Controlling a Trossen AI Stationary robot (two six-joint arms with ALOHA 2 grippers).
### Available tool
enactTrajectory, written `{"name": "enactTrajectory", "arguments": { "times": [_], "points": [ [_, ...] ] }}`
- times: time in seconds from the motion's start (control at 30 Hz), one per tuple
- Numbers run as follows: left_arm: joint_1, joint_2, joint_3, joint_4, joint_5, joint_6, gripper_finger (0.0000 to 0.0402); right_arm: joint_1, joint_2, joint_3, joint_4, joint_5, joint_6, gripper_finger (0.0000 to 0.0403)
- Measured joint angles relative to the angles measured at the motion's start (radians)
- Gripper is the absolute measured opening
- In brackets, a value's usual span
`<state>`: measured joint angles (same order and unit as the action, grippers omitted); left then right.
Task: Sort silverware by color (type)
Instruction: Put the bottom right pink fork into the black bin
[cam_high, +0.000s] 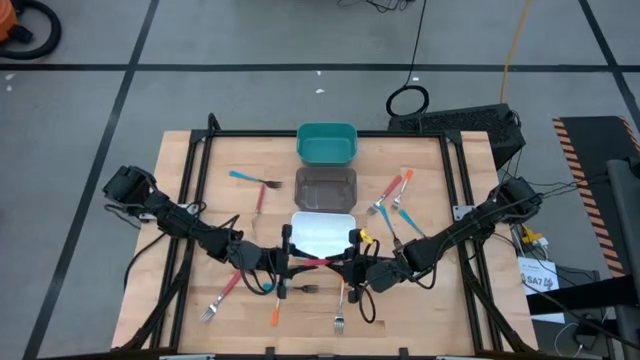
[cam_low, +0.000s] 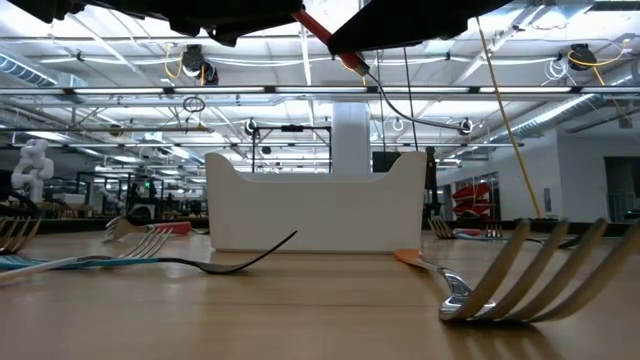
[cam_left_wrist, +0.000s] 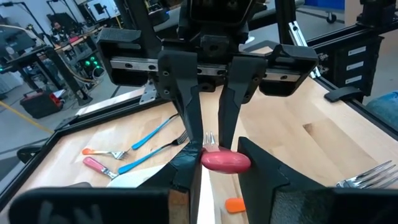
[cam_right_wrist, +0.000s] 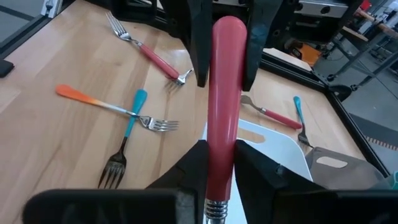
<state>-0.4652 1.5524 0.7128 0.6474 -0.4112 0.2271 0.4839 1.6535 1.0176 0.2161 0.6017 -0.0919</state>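
Note:
A red-handled fork (cam_high: 316, 261) hangs aslant in the air between my two grippers, just on the near side of the white bin (cam_high: 322, 232). My left gripper (cam_high: 292, 262) comes from the table's left and my right gripper (cam_high: 345, 266) from the right, each shut on one end of it. Other forks lie flat on the table. A blue one (cam_high: 245, 178) and a red one (cam_high: 260, 197) are far left, and several are far right (cam_high: 392, 198). More are near the front edge, red (cam_high: 222, 295), orange (cam_high: 277, 312) and orange (cam_high: 340, 310). My left gripper (cam_left_wrist: 217, 155) pinches the free end of the fork's red handle (cam_left_wrist: 225, 160) between its two fingers, coming level from the table's left, along the handle. The fork is lifted clear and slopes down toward my right gripper. My right gripper (cam_right_wrist: 221, 152) pinches the red handle's lower part just above the metal neck (cam_right_wrist: 217, 180), one finger on each side. It comes level from the table's right, along the fork, and the head is hidden under the gripper.
Three bins stand in a row along the table's middle: teal (cam_high: 327, 143) farthest, dark (cam_high: 327, 185), then white. Black frame rails (cam_high: 200, 180) run along the table's sides. In the low view a fork head (cam_low: 520, 275) lies close in front of the white bin (cam_low: 315, 210).

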Motion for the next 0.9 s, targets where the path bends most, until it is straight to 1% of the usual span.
{"name": "enactTrajectory", "arguments": {
  "times": [0.13, 0.3, 0.43, 0.57, 0.73, 0.9],
  "points": [
    [0.0, 0.0, 0.0, -0.001, -0.005, -0.001, 0.0079, 0.0, 0.0, 0.0, 0.002, 0.004, -0.011, 0.0105],
    [0.0, 0.0, 0.0, 0.019, -0.039, 0.0, 0.0079, 0.0, -0.02, 0.0, -0.014, 0.074, -0.043, 0.0152],
    [0.008, 0.0, 0.001, 0.034, -0.059, 0.003, 0.0079, 0.0, -0.045, 0.0, -0.031, 0.078, -0.083, 0.0178],
    [0.023, 0.0, 0.001, 0.056, -0.061, 0.0, 0.0079, 0.002, -0.086, 0.0, -0.1, 0.078, -0.079, 0.0189],
    [0.045, 0.0, 0.001, 0.065, -0.061, -0.025, 0.0079, 0.014, -0.144, 0.0, -0.226, 0.078, -0.007, 0.0188],
    [0.07, -0.01, 0.001, 0.084, -0.044, -0.051, 0.0079, 0.016, -0.166, 0.0, -0.261, 0.077, 0.043, 0.0186]
  ]
}}
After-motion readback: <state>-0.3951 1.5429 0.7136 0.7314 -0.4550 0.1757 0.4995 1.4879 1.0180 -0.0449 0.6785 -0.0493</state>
